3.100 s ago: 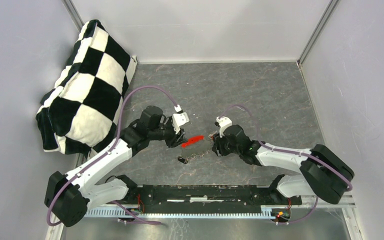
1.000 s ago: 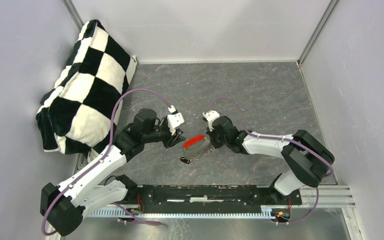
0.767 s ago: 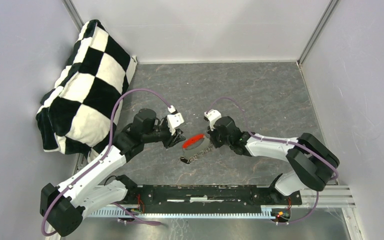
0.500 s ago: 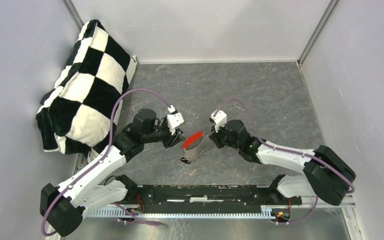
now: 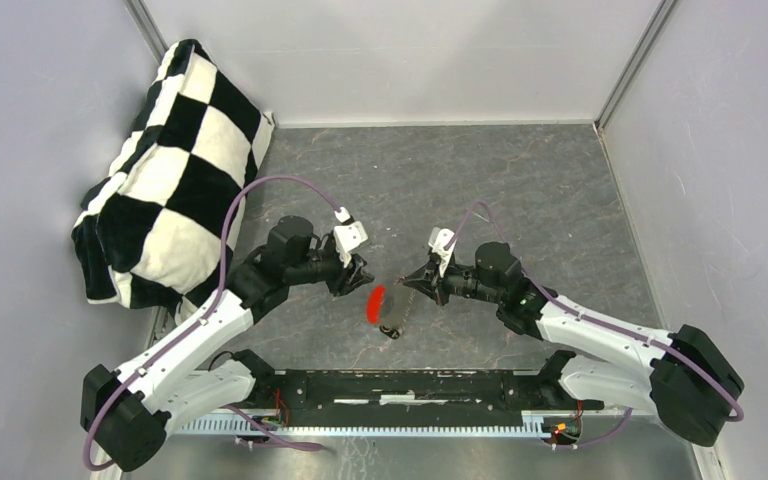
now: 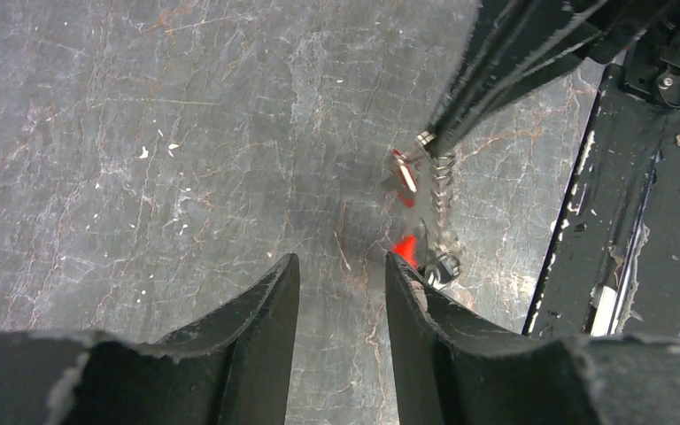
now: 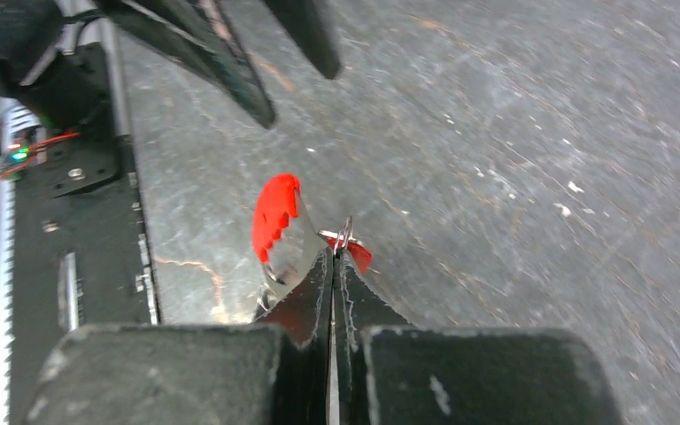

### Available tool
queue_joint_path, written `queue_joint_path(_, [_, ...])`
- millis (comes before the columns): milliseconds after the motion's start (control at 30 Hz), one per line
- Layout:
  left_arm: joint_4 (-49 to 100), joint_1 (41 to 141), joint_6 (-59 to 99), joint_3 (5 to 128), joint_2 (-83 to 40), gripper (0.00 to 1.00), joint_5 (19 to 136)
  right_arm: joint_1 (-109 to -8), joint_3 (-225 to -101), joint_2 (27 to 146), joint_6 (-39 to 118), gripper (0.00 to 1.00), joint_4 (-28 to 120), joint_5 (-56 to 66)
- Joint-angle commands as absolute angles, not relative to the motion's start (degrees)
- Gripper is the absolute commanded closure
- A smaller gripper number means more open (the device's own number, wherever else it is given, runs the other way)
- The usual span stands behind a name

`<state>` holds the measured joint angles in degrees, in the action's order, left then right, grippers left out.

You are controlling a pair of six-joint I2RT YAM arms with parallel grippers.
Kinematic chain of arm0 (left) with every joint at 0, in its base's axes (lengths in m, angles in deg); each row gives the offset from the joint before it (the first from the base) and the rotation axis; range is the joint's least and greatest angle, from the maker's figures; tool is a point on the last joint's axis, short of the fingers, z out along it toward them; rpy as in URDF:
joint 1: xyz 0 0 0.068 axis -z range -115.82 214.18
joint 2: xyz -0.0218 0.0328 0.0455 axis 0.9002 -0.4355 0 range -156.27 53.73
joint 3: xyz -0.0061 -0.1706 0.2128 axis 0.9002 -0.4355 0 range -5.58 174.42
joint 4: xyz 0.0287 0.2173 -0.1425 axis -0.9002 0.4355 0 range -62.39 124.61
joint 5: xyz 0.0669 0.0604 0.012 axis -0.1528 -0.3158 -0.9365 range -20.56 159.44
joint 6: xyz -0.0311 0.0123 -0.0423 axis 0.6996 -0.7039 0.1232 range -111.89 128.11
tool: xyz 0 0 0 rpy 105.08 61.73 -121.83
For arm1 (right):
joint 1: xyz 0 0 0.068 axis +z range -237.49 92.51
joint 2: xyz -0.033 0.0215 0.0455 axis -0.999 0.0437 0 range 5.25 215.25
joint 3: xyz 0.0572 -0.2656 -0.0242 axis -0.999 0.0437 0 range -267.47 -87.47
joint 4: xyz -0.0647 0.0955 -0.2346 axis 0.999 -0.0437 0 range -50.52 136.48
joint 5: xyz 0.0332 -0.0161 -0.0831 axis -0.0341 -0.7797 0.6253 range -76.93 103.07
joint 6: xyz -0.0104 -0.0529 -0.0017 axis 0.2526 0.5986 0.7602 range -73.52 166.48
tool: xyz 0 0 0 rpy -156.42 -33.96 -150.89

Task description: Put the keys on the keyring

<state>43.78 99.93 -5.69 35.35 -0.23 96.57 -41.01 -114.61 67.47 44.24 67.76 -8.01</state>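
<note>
Top view: the keyring (image 5: 375,303) is a bright red curved band with a thin grey chain. It sits at table (image 5: 520,190) centre, between the two arms. The chain runs from the right gripper (image 5: 406,282) down toward the near edge and ends at the black key (image 5: 391,331). The red band is just left of the chain. The left gripper (image 5: 358,277) is near the red band but apart from it. A checkered cushion (image 5: 170,170) leans on the left wall at the far corner, well apart from the work. There is bare table on the far side and to the right. The black rail (image 5: 410,388) along the near edge is close to the black key.

Left wrist view: the left jaws are spread with nothing between them, only bare table. The right arm's fingers come in from top right, pressed together on the top of the chain. The chain hangs straight down from them. There are red bits on its left and a dark ring-like end at the bottom. Cannot tell if that end touches the table. The rail is just right of the chain.

Right wrist view: the right fingers are pressed together, pinching a thin wire loop of the keyring. The red band stands up just left of the tips, with a grey part under it. A small red piece (image 7: 359,256) is just right of the tips; cannot tell if it is a key head. The left arm's dark fingers are at the top, apart from the band. There is open table to the right.
</note>
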Motion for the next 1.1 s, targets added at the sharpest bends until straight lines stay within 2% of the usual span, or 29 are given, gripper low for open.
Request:
queue_joint_path(0, [43.04, 99.95, -5.13, 39.62, -0.36, 0.52, 100.25, -41.01, -119.89, 64.96, 46.03, 1.0, 67.25, -19.23])
queue_joint_path(100, [45.06, 99.95, -8.22, 41.51, -0.39, 0.52, 104.21, -41.02, -120.86, 64.07, 44.43, 1.0, 69.06, -23.93])
queue_joint_path(233, [48.15, 99.95, -12.34, 44.14, -0.42, 0.5, 108.89, -41.0, -119.81, 63.09, 37.94, 1.0, 78.82, -28.81])
queue_joint_path(367, [50.44, 99.95, -14.97, 46.35, 0.39, 0.37, 113.5, -41.0, -119.14, 63.91, 30.72, 1.0, 87.31, -31.2])
queue_joint_path(500, [51.46, 99.95, -18.02, 46.35, 3.69, 0.28, 118.33, -41.0, -117.9, 64.31, 24.96, 1.0, 94.29, -31.93])
queue_joint_path(767, [57.25, 99.95, -20.37, 48.97, 4.4, 0.34, 126.66, -41.0, -117.36, 63.54, 23.06, 1.0, 95.64, -30.71])
queue_joint_path(933, [57.73, 99.95, -19.01, 49.29, 4.4, 0.32, 126.68, -41.0, -117.86, 62.77, 24.47, 1.0, 93.09, -30.05])
queue_joint_path(1067, [50.25, 100.04, -10.46, 47.29, 4.36, 0.33, 123.18, -41.0, -117.88, 62.29, 24.76, 1.0, 92.36, -28.99])
